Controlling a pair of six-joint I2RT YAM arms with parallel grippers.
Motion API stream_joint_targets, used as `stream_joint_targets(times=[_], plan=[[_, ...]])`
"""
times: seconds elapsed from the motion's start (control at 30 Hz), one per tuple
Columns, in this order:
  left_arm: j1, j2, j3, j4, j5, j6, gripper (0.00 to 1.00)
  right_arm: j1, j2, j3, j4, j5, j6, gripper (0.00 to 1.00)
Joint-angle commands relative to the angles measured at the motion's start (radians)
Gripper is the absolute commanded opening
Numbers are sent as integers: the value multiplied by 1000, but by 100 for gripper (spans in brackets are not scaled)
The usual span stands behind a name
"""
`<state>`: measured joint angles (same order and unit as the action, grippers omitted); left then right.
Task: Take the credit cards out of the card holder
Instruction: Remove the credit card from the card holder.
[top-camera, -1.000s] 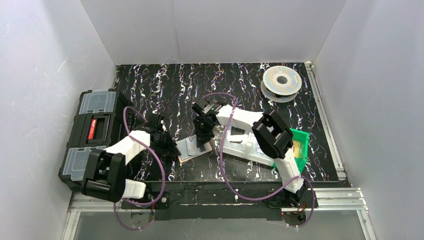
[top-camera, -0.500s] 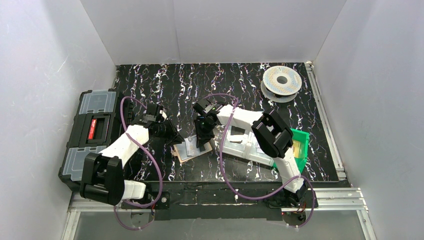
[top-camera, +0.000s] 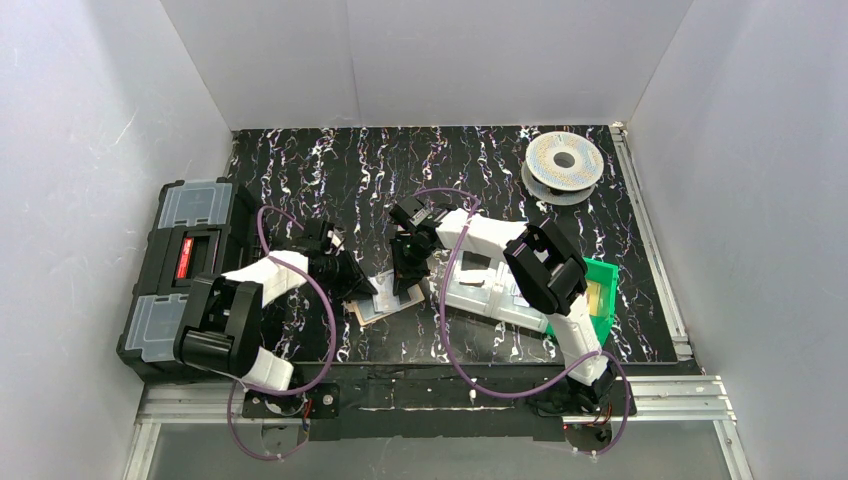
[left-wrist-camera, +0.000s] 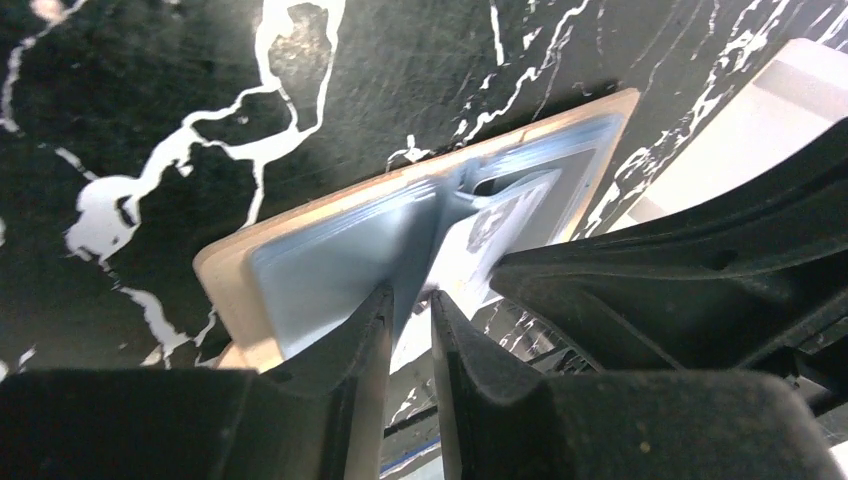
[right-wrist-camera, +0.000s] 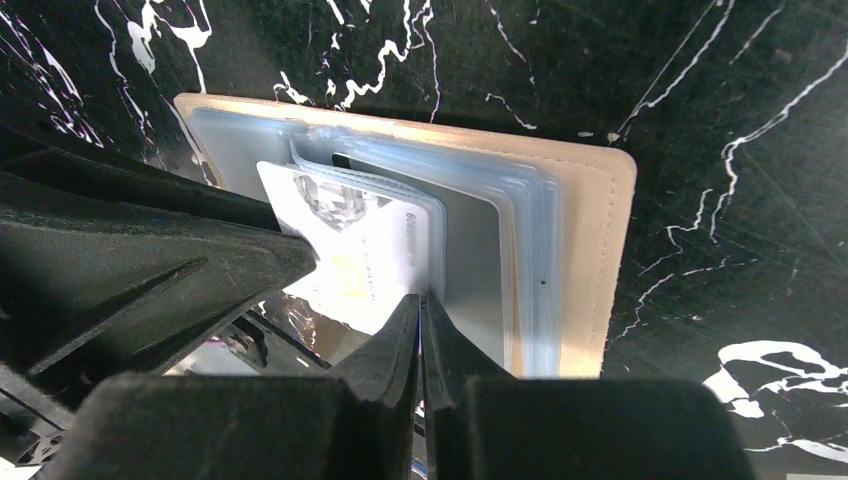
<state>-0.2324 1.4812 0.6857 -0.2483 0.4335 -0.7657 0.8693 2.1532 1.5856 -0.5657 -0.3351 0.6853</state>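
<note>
- Credit cards, pale silvery rectangles (right-wrist-camera: 370, 260), protrude from tan leather card holder (right-wrist-camera: 590, 250).
- Left end effector (left-wrist-camera: 410, 310) is at one card edge, nearly closed; right end effector (right-wrist-camera: 420, 320) pinches a holder sleeve.
- Next move likely: pull card straight out.

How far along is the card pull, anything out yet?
Done: the card holder lies open on the table. In hand: the left gripper is at the edge of a pale card that sticks partway out, and the right gripper is closed on the edge of its clear sleeve. Left: no card is seen free yet; this one and any others in the sleeves must come out.
</note>
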Motion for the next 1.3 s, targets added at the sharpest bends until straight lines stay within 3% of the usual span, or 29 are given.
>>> stream_joint_targets(times=[0.0,0.23,0.7,1.13,1.27], plan=[[-4,-7,-40,92,42,-26,19,2,74,-55,-20,100,-21,10],[-4,-24,-60,104,47,-46,11,0,80,-62,-16,97,-17,10],[2,-101,-91,74,15,-39,15,-4,93,-58,-17,93,-17,9],[4,-110,-99,77,17,-44,0,-6,98,-62,-14,93,-14,8],[10,-129,-91,52,6,-35,0,-6,101,-66,-15,95,-12,8]])
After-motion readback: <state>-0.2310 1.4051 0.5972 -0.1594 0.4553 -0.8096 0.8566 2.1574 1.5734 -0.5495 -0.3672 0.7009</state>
